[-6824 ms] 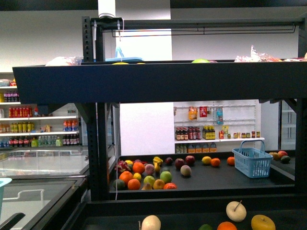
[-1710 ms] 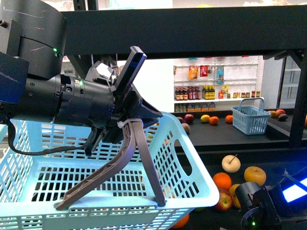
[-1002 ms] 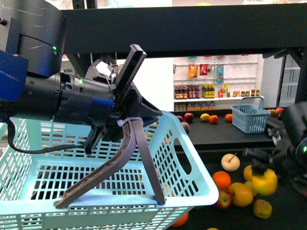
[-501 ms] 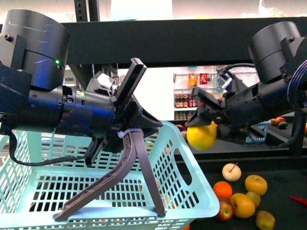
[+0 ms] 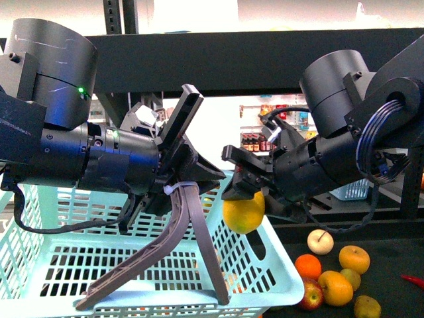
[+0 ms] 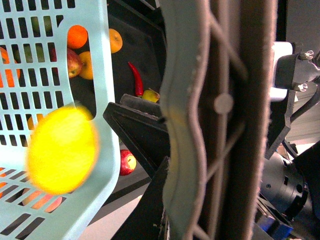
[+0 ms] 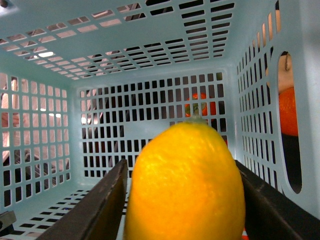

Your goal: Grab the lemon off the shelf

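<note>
lemon (image 5: pixel 244 213): off the shelf (image 5: pixel 265 53), hanging over the pale blue basket (image 5: pixel 275 265) | right gripper (image 5: pixel 243 193): clamped across its belly | left gripper (image 5: pixel 175 189): pinching basket handle (image 5: pixel 199 238) | feel: light, firm, waxy rind, probably slips if held near the tips

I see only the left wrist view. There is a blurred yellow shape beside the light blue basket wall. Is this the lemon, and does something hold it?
Observer: Yes, it is the lemon. In the front view the right end effector is shut on it.
Operator: Is it lying in the basket?
Observer: No. The front view shows it in the air, about level with the rim of the basket and not resting on the floor.
Operator: Where does the right arm aim?
Observer: The right wrist view looks past the lemon into the inside of the basket. Dark fingers show on both sides of the lemon.
</note>
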Robot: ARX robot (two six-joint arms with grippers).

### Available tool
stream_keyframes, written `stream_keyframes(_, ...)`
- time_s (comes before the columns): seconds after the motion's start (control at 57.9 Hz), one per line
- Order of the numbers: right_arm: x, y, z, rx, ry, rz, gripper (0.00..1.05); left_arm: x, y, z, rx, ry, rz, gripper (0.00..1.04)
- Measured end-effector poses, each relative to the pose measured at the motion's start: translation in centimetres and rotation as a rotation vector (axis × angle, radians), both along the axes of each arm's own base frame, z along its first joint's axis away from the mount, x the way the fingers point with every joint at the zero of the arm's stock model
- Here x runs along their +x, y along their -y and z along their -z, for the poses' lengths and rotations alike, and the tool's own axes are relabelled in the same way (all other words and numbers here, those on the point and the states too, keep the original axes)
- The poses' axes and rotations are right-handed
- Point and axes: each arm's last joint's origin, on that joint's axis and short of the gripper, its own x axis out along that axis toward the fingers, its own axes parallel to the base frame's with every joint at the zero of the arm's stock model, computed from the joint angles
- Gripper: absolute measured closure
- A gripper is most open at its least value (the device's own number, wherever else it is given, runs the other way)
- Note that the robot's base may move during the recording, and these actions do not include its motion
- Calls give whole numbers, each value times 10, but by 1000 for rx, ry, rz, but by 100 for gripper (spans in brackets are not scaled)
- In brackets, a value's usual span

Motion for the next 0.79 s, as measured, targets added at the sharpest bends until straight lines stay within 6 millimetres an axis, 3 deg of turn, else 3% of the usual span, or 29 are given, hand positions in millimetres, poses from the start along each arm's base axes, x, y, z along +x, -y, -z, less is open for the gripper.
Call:
stream_keyframes(0.121, 3, 12, 2, 25, 22, 17, 2, 0, 0, 0, 3, 1, -5, 94)
stream_keyframes(0.276, 12, 57, -6, 51, 103, 173, 2, 0, 0, 0, 0, 0, 2, 94)
stream_keyframes(0.363, 16, 99, -3, 16, 131, 336, 2, 0, 0, 0, 1, 0, -4, 94)
stream_keyframes(0.432, 21, 132, 21, -52, 96, 467, 2, 0, 0, 0, 2, 0, -3, 94)
stream_keyframes(0.501, 28, 149, 67, -119, -1, 521, 2, 0, 0, 0, 1, 0, 0, 94)
stream_keyframes(0.674, 33, 138, 156, -211, -194, 475, 2, 0, 0, 0, -1, -1, 3, 94)
stream_keyframes(0.795, 38, 126, 193, -238, -278, 447, 2, 0, 0, 0, 0, 0, 0, 94)
